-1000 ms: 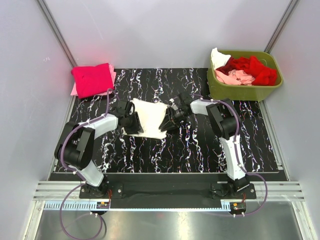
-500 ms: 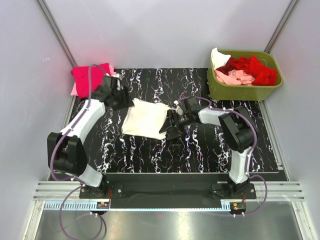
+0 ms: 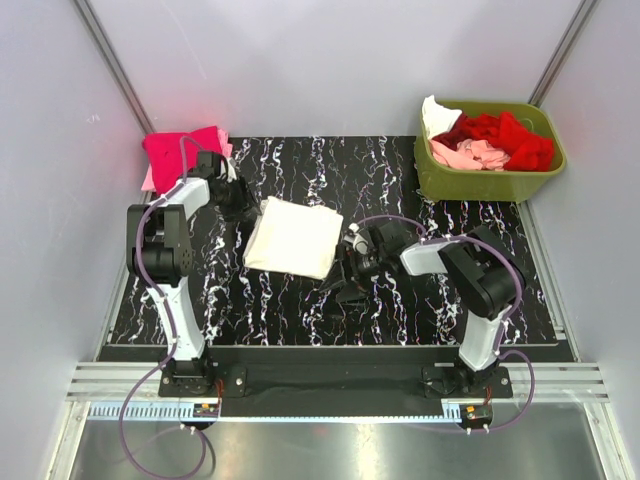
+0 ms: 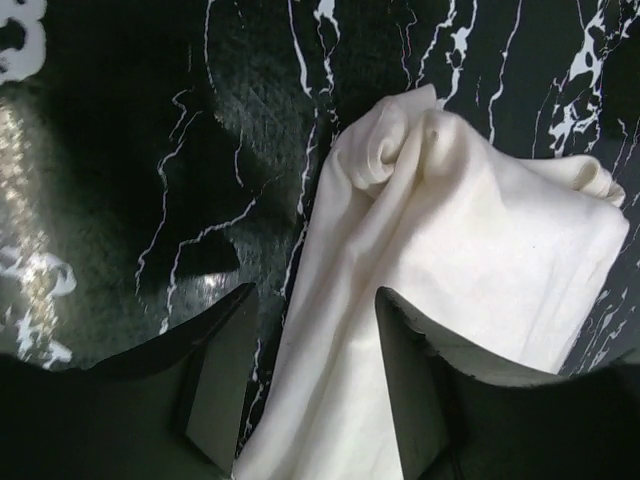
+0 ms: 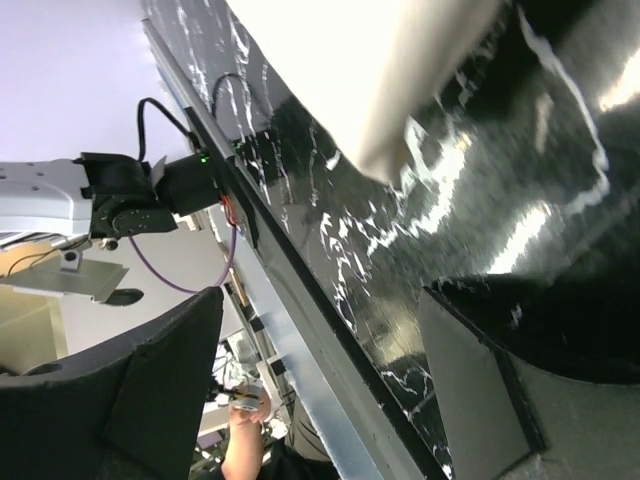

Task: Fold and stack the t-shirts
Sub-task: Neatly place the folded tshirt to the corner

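Beneath the left gripper [image 4: 315, 292], jaws apart, cream t-shirt [image 4: 480, 250] partly cropped, right gripper [image 5: 320, 292] gaping.

A cream-white t-shirt [image 3: 295, 238] is seen mid-table. The mat [image 3: 400, 180] is patterned black with white marble veining. At far left, a magenta-red t-shirt [image 3: 182, 157] is edged by a pale pink t-shirt [image 3: 148, 181]. At far right, a red tee [image 3: 510, 135], a pink tee [image 3: 470, 155] and a white tee [image 3: 437, 115] are shown in an olive-green bin [image 3: 480, 183].
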You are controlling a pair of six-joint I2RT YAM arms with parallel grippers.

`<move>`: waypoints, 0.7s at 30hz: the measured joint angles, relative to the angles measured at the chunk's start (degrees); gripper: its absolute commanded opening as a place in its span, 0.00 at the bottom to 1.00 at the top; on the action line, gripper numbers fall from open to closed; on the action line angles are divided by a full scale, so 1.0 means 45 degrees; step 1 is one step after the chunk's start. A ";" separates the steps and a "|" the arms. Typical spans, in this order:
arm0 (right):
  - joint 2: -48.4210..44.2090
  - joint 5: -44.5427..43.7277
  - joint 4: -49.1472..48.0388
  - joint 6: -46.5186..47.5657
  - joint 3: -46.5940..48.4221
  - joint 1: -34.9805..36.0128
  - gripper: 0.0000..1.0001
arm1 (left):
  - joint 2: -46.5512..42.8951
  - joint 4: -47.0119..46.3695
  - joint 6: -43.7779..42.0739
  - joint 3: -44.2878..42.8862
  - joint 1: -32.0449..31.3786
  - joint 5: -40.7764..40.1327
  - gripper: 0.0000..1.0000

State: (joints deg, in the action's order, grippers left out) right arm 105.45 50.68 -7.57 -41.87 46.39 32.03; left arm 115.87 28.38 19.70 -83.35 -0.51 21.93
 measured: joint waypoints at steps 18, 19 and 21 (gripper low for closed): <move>0.0971 0.1015 -0.0646 -0.0044 0.0665 0.0000 0.89 | 0.1321 -0.2749 0.0967 -0.0194 0.0092 0.2312 0.72; 0.0996 0.1064 -0.0656 -0.0044 0.0690 0.0000 0.89 | 0.1326 -0.2822 0.1020 -0.0165 0.0126 0.2385 0.71; 0.1069 0.1151 -0.0699 -0.0044 0.0719 0.0000 0.89 | 0.1365 -0.2919 0.1059 -0.0136 0.0194 0.2506 0.68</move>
State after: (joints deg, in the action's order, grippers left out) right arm 110.26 55.86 -10.72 -42.06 49.63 32.03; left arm 122.02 15.25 24.47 -83.96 0.36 33.21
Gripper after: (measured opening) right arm 0.883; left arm 0.705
